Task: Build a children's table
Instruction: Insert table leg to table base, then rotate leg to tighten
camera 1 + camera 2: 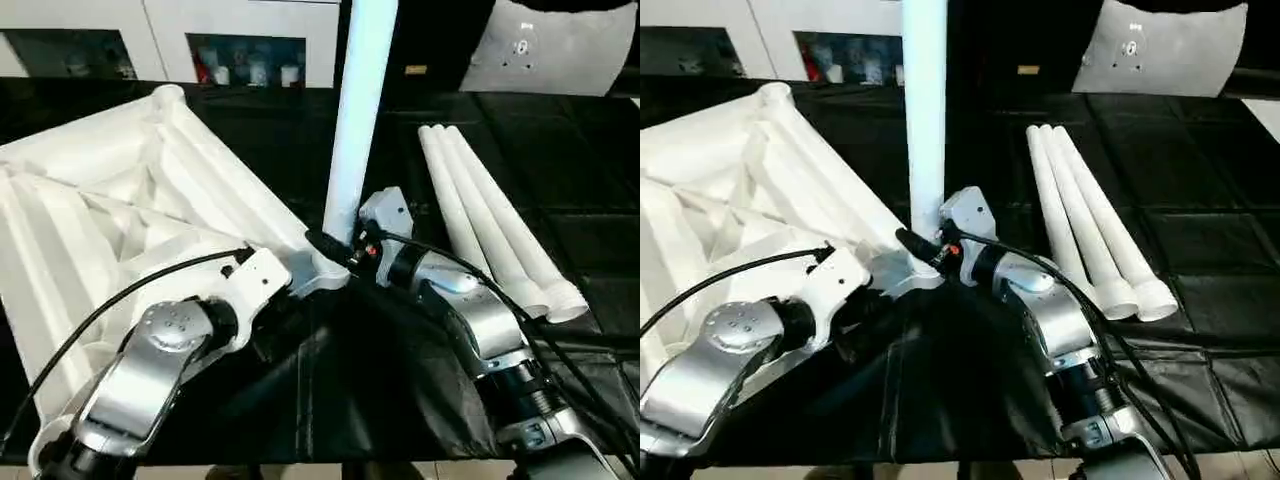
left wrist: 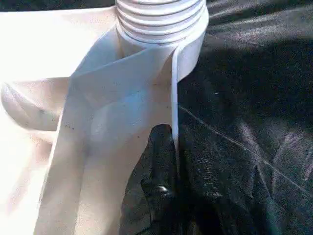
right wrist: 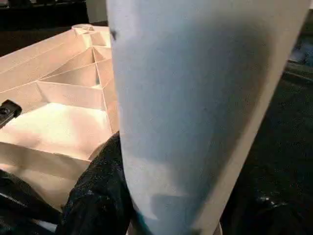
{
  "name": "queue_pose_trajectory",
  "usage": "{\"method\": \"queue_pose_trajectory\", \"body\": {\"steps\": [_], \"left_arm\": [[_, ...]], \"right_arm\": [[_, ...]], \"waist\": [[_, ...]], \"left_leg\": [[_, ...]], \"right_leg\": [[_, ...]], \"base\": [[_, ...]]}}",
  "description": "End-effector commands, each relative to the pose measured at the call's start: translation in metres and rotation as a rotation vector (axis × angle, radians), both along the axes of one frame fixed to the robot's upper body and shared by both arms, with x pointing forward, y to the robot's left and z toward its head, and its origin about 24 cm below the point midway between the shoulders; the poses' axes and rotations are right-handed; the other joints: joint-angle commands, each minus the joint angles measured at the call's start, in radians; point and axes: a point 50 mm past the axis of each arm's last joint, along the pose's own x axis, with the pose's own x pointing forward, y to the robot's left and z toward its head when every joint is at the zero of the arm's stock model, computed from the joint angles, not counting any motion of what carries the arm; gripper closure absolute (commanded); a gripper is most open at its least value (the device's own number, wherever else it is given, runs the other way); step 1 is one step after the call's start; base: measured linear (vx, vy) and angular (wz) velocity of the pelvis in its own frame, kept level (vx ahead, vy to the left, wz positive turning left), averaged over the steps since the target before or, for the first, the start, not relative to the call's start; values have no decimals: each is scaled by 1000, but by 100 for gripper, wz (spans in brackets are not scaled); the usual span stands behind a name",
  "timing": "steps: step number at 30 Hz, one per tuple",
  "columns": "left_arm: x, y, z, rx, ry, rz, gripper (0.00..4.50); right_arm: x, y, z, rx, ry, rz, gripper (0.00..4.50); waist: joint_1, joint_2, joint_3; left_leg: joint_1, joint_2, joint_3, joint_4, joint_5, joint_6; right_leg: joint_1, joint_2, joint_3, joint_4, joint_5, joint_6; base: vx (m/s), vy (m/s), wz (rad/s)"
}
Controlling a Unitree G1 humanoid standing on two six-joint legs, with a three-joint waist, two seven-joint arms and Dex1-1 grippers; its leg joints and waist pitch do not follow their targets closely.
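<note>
The children's table top (image 1: 100, 210) lies upside down at the left, ribs up. One white leg (image 1: 355, 120) stands upright in the near corner socket (image 2: 161, 44). My right gripper (image 1: 345, 245) is shut on this leg just above the socket, a black finger (image 3: 98, 196) pressed against its side. My left gripper (image 2: 173, 161) is shut on the table top's thin rim beside that socket, with one black finger (image 2: 161, 166) against the wall. Three more legs (image 1: 490, 220) lie side by side on the right.
Everything rests on a work table covered in black cloth (image 1: 350, 400). A pale grey panel (image 1: 560, 50) leans at the back right, and white cabinets (image 1: 240, 30) stand behind. Black cables run along both silver forearms.
</note>
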Motion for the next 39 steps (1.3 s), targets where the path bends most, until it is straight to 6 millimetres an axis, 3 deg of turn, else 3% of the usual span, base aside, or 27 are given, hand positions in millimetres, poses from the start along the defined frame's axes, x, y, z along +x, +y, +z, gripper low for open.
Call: {"method": "queue_pose_trajectory", "body": {"steps": [1,2,4,6,7,10,11,12,13,14,16,17,19,22,24,31,34,39], "left_arm": [[4,-4,8,0,-58,-8,450],[7,-4,8,0,-44,-19,450],[10,-3,8,0,-38,-21,450],[14,-2,7,10,-46,-33,450],[16,-1,6,28,-52,-44,450],[21,1,5,46,-57,-66,450],[23,2,5,47,-58,-70,450],[25,3,5,46,-59,-75,450],[27,4,5,51,-63,-86,450],[29,5,5,51,-62,-96,450],[29,5,5,51,-62,-96,450],[31,5,5,49,-68,-118,450],[31,4,4,48,-63,-147,450],[32,2,2,49,-61,-225,450],[29,1,-2,57,-46,-334,450],[22,2,-7,91,-21,-514,450],[21,3,-8,106,-19,-557,450],[21,4,-8,134,-13,-637,450]], "right_arm": [[-15,-15,-67,-164,276,-67,225],[-14,-16,-66,-153,270,-69,201],[-14,-17,-65,-145,271,-66,185],[-15,-19,-65,-146,261,-65,161],[-16,-21,-65,-147,258,-64,161],[-17,-27,-65,-141,241,-72,139],[-17,-29,-64,-137,239,-75,120],[-19,-33,-63,-131,228,-73,106],[-22,-37,-61,-114,218,-55,97],[-25,-41,-58,-101,201,-35,97],[-25,-41,-58,-101,201,-35,74],[-28,-45,-55,-87,186,-20,60],[-30,-50,-52,-75,176,-9,49],[-32,-68,-44,-71,149,-3,18],[-29,-83,-30,-75,101,21,3],[-24,-92,-8,-102,30,104,3],[-23,-91,-3,-109,28,155,3],[-23,-79,0,-155,30,277,3]], "waist": [[11,13,-37],[12,24,-38],[13,22,-42],[17,23,-47],[21,30,-47],[30,30,-53],[32,29,-55],[35,29,-60],[38,37,-63],[39,31,-66],[41,32,-68],[40,38,-68],[40,38,-72],[40,40,-76],[42,41,-75],[51,43,-75],[58,45,-75],[59,43,-77]], "left_leg": [[-1,68,-35,-65,-255,33],[2,68,-36,-64,-258,30],[6,65,-32,-60,-257,25],[1,67,-32,-58,-226,30],[4,66,-29,-56,-222,34],[9,65,-25,-51,-218,31],[6,65,-25,-50,-201,33],[4,64,-24,-45,-166,41],[3,63,-26,-44,-152,45],[1,63,-25,-40,-129,56],[-1,61,-24,-38,-102,69],[-5,60,-25,-37,-100,77],[-5,61,-25,-34,-98,83],[-7,63,-26,-28,-62,108],[-9,61,-25,-24,-71,119],[-3,65,-23,-21,-88,117],[1,67,-21,-21,-97,112],[-3,67,-22,-19,-99,101]], "right_leg": [[23,-91,53,-83,-358,-177],[22,-92,53,-82,-355,-183],[21,-85,51,-80,-318,-193],[28,-86,51,-72,-249,-205],[25,-85,49,-74,-233,-207],[27,-84,50,-72,-216,-211],[30,-85,51,-68,-188,-220],[36,-85,50,-62,-136,-226],[39,-84,48,-59,-114,-230],[42,-82,47,-54,-67,-234],[46,-84,47,-49,-25,-242],[48,-85,45,-50,-18,-252],[50,-85,44,-48,-18,-263],[53,-82,40,-37,52,-274],[53,-85,41,-40,42,-276],[46,-87,39,-40,-21,-281],[43,-85,39,-37,-23,-281],[46,-89,39,-33,-27,-281]], "base": [[0,0,0],[0,0,0],[0,0,0],[0,0,0],[0,0,0],[0,0,0],[0,0,0],[0,0,0],[0,0,0],[0,0,0],[0,0,0],[0,0,0],[0,0,0],[0,0,0],[0,0,0],[0,0,0],[0,0,0],[0,0,0]]}}
